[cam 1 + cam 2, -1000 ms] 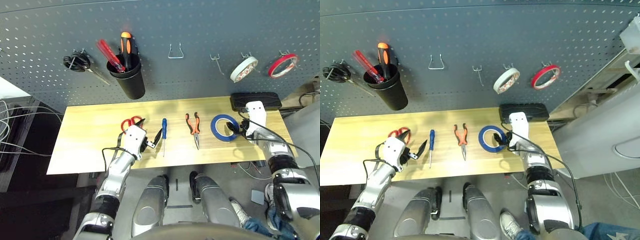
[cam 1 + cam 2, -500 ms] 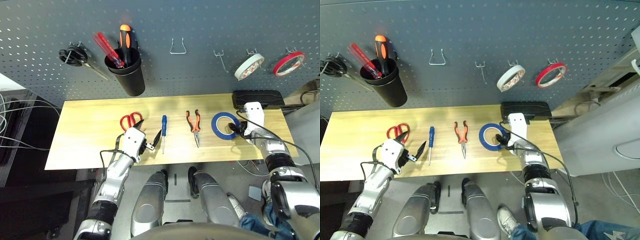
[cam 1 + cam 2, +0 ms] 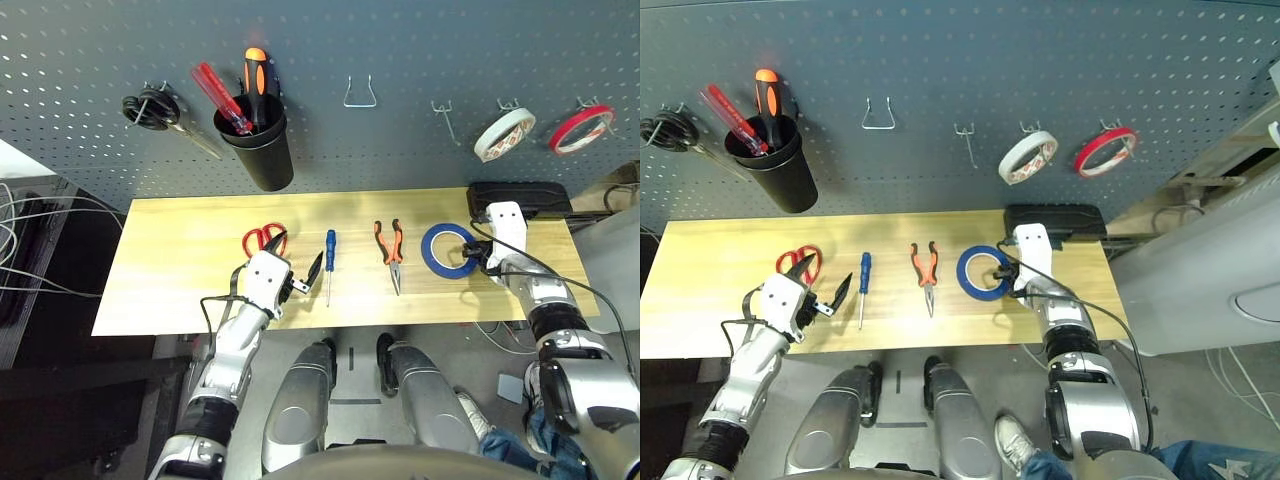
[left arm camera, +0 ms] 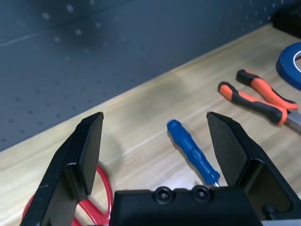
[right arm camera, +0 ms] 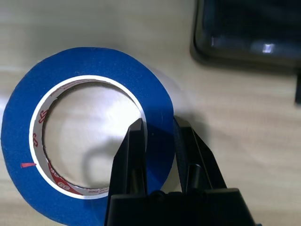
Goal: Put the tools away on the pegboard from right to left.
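We hold the blue tape by its rim, the other tools wait on the table.

Nearest to us, our right gripper (image 5: 157, 136) has its jaws narrow, pinched over the wall of the blue tape roll (image 5: 84, 141), one finger inside the ring and one outside; the left gripper (image 4: 160, 141) stands wide and holds nothing. Left of the tape lie the pliers (image 3: 388, 250), the screwdriver (image 3: 327, 262) and the red scissors (image 3: 262, 239). Beyond the tape is the pegboard (image 3: 400, 50). We judge the thin grip may let the roll swing or slip when lifted, and so miss its hook. No writing can be read.
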Motion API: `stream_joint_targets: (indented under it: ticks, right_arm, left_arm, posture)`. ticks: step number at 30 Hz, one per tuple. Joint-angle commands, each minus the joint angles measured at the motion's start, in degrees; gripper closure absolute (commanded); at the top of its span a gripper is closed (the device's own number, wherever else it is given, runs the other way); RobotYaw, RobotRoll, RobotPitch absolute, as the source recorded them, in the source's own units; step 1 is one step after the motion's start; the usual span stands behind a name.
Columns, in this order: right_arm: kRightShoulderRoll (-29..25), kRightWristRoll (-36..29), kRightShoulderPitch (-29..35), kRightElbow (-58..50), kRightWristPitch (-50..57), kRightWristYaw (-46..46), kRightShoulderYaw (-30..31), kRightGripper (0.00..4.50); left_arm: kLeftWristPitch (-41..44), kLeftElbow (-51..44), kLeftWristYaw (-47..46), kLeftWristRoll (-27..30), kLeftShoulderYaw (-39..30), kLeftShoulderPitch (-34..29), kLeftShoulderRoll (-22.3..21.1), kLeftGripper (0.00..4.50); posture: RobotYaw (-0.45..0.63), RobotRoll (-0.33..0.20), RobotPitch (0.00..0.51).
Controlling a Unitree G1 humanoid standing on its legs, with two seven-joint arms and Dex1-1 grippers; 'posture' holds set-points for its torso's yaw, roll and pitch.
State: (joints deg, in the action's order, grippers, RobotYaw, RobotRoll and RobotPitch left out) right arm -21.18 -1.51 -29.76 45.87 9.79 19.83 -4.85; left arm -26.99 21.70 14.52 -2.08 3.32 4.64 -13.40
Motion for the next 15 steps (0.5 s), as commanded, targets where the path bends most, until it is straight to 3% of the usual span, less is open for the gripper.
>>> stream_joint_targets:
  ticks: [1,15]
  right_arm:
    - [-0.99,0.82,3.82,-5.12,-4.02,1.24,1.07,3.77]
    - [-4.4,1.67,14.21,-30.0,-13.48,4.98,2.66,3.77]
  left_arm:
    - [-1.22,2.15,-0.11,-0.09,-0.31,-0.65,0.17,0.0]
    - [-1.68,-1.82,0.65,1.57,-0.67,-0.61,0.31,0.0]
  posture:
    - [0.1,0.0,0.264]
    - [0.07,0.0,0.257]
